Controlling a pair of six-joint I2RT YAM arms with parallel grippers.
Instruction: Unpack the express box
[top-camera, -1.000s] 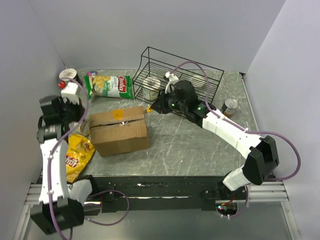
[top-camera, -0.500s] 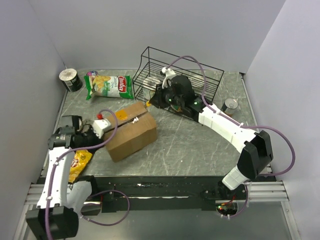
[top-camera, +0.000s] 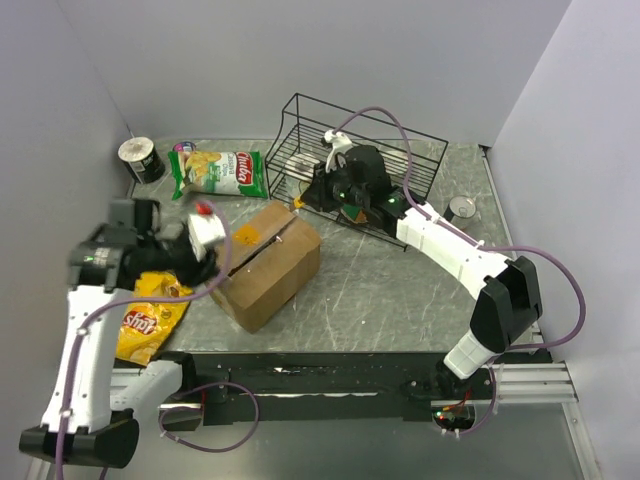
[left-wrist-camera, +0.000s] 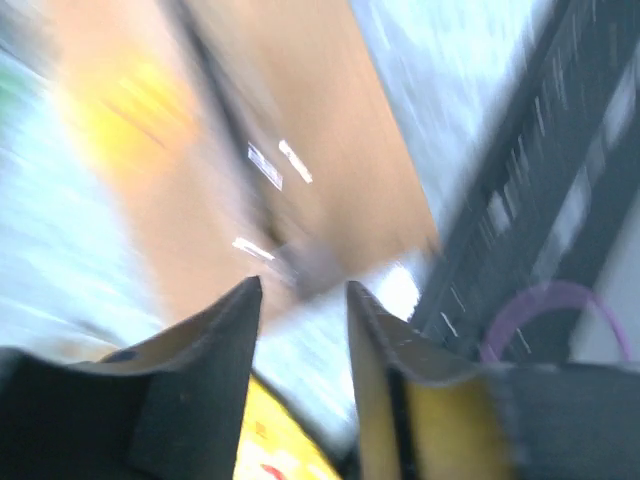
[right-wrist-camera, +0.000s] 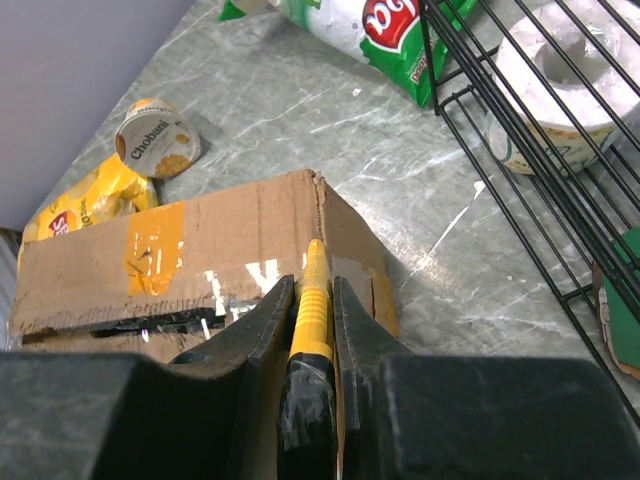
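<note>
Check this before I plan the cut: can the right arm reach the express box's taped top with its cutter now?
Probably yes. The right hand holds a yellow cutter aimed at the express box, nothing between them; the wire basket sits off to the side.

One express box (top-camera: 270, 262) is sitting out, with one wire basket (top-camera: 425, 160) and one yellow cutter (right-wrist-camera: 312, 300). Two snack bags are lying about (a green bag (top-camera: 218, 172), a yellow bag (top-camera: 140, 325)), and several round containers are showing, among them a cup (top-camera: 141, 158) and two cans.
</note>
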